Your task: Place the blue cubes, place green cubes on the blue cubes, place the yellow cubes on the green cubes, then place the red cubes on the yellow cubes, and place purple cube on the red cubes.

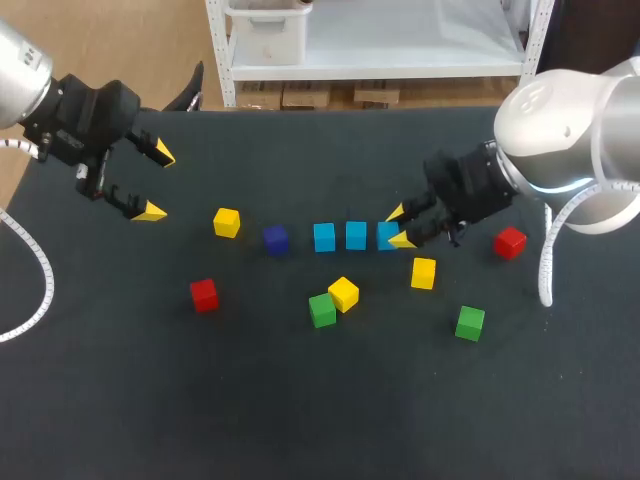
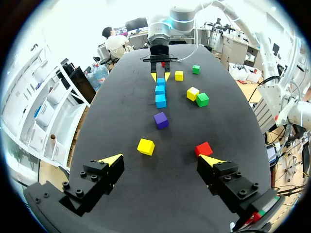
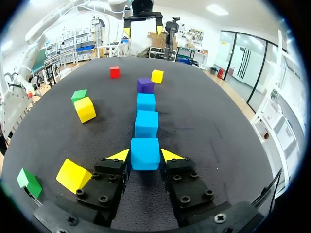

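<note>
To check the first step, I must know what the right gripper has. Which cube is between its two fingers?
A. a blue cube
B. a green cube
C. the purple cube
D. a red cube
A: in the right wrist view a blue cube sits on the table between the two yellow tips of the right gripper, and both tips touch its sides.
</note>
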### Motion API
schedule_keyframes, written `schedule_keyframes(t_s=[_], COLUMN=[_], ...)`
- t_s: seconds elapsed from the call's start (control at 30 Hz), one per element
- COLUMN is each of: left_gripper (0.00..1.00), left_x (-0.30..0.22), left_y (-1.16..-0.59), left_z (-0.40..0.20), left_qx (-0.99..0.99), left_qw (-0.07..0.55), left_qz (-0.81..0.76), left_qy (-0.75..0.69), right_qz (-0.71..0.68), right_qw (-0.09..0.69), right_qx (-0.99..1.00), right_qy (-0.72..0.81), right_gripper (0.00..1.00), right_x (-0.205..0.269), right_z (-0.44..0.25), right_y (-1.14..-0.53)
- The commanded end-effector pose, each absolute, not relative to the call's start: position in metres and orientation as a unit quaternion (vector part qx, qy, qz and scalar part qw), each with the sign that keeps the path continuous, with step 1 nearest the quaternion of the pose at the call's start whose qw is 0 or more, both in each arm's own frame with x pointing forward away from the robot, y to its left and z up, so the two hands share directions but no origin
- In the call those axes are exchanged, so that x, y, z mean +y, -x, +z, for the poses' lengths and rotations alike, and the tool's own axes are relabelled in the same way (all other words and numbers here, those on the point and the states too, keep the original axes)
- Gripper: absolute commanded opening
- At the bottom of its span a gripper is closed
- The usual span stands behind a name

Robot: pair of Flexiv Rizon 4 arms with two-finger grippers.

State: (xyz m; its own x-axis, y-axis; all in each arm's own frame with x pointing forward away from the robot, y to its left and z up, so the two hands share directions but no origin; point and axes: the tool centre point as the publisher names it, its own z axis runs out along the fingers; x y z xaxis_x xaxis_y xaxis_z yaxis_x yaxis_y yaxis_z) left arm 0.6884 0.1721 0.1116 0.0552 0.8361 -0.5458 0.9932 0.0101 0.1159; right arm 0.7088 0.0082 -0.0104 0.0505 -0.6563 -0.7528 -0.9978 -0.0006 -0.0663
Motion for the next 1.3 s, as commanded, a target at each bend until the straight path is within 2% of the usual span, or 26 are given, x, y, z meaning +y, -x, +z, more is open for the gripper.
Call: schedule_keyframes(t_s=[0.03,0.2,0.33,0.4,0.53,0.63,0.67,0.7,0.73,0.77,0.8,1.03,1.3], left_gripper=[1.0,1.0,1.0,1.0,1.0,1.0,1.0,1.0,1.0,1.0,1.0,1.0,1.0], left_x=[0.173,0.173,0.173,0.173,0.173,0.173,0.173,0.173,0.173,0.173,0.173,0.173,0.173], left_y=[-0.688,-0.688,-0.688,-0.688,-0.688,-0.688,-0.688,-0.688,-0.688,-0.688,-0.688,-0.688,-0.688], left_z=[0.111,0.111,0.111,0.111,0.111,0.111,0.111,0.111,0.111,0.111,0.111,0.111,0.111], left_qx=[0.667,0.667,0.667,0.667,0.667,0.667,0.667,0.667,0.667,0.667,0.667,0.667,0.667], left_qw=[0.245,0.245,0.245,0.245,0.245,0.245,0.245,0.245,0.245,0.245,0.245,0.245,0.245], left_qz=[-0.162,-0.162,-0.162,-0.162,-0.162,-0.162,-0.162,-0.162,-0.162,-0.162,-0.162,-0.162,-0.162], left_qy=[-0.685,-0.685,-0.685,-0.685,-0.685,-0.685,-0.685,-0.685,-0.685,-0.685,-0.685,-0.685,-0.685], right_qz=[0.272,0.271,0.271,0.271,0.272,0.273,0.273,0.273,0.273,0.273,0.273,0.266,0.24], right_qw=[0.311,0.309,0.309,0.309,0.309,0.308,0.308,0.308,0.308,0.308,0.308,0.312,0.332], right_qx=[0.634,0.635,0.635,0.635,0.634,0.634,0.634,0.634,0.635,0.635,0.635,0.647,0.662], right_qy=[0.653,0.654,0.654,0.654,0.654,0.655,0.654,0.654,0.654,0.654,0.654,0.643,0.628], right_gripper=[0.0,0.0,0.11,0.2,0.28,0.47,0.49,0.71,0.86,0.97,1.0,1.0,1.0], right_x=[0.008,0.007,0.007,0.007,0.007,0.007,0.006,0.006,0.006,0.006,0.006,-0.007,-0.06], right_z=[-0.011,-0.012,-0.012,-0.012,-0.012,-0.013,-0.013,-0.013,-0.013,-0.013,-0.013,-0.004,0.045], right_y=[-0.71,-0.712,-0.712,-0.711,-0.711,-0.711,-0.711,-0.711,-0.711,-0.711,-0.711,-0.715,-0.72])
